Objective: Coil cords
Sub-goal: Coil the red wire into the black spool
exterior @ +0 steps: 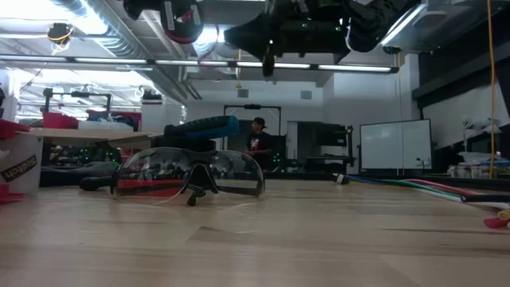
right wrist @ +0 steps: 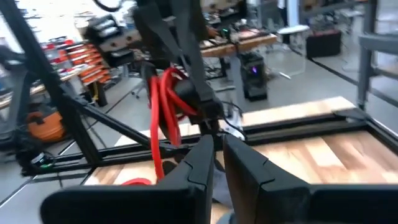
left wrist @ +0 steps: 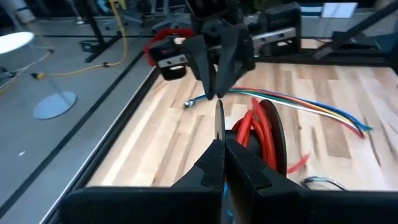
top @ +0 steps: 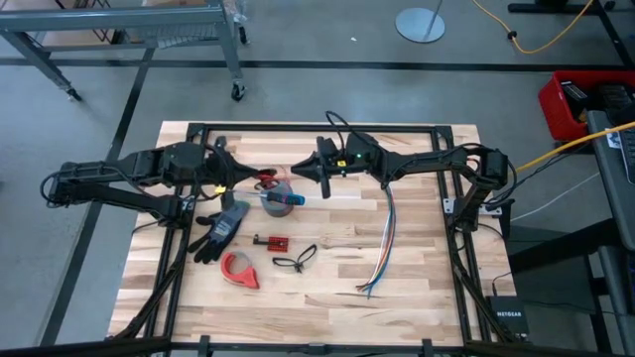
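Observation:
The red cord (top: 266, 181) is a small round coil with black parts, held up in the air over the middle of the table. It also shows in the left wrist view (left wrist: 261, 127) and the right wrist view (right wrist: 163, 99). My left gripper (top: 254, 182) reaches in from the table's left, shut, with the coil at its fingertips. My right gripper (top: 306, 173) comes level from the right, tip to tip with the left one (left wrist: 215, 87). Its fingers are closed to a narrow slit (right wrist: 215, 140) a little short of the cord. My left gripper carries the coil near its fingertips. The red loops (left wrist: 252, 124) lie round and against the outer side of one finger (left wrist: 245, 165), and whether a strand is pinched is hidden. The coil hangs upright, clear of the table. My right gripper is still a little short of the cord (right wrist: 208, 118), level from the table's right. Its own fingers do not touch the cord yet.
Under the grippers lie a grey roll and a blue-handled tool (top: 283, 200). Nearer are a black glove (top: 220, 230), a red tape dispenser (top: 240, 270) and clear safety glasses. A multicoloured wire bundle (top: 385, 238) lies at the right.

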Motion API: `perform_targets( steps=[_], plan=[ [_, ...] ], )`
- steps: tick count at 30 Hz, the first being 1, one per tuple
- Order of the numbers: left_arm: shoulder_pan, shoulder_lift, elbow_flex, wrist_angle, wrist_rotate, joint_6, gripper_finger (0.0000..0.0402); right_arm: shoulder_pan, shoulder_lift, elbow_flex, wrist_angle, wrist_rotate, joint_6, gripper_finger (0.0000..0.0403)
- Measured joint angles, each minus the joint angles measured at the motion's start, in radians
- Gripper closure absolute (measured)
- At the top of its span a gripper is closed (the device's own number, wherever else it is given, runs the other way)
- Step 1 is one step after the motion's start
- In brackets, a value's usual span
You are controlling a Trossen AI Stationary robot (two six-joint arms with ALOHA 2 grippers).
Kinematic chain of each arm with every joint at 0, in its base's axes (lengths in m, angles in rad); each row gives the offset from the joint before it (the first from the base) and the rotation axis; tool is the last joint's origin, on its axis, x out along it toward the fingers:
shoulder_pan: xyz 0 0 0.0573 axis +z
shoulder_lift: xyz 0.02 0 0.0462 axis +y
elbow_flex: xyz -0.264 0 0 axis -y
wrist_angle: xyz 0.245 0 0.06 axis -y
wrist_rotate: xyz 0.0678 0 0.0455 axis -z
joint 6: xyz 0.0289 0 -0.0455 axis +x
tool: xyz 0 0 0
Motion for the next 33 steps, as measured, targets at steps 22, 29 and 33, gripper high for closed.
perform_targets(
  steps=[22,29,33],
  plan=[
    [0.000,0.059,0.000,0.094,0.204,0.034,0.0401,0.082,0.000,0.000,0.044,-0.127,-0.115,0.0361],
    [0.000,0.075,0.000,0.094,0.236,0.031,0.0401,0.079,0.000,0.000,0.042,-0.123,-0.116,0.0361],
    [0.000,0.075,0.000,0.095,0.236,0.031,0.0401,0.079,0.000,0.000,0.043,-0.123,-0.116,0.0361]
  ],
)
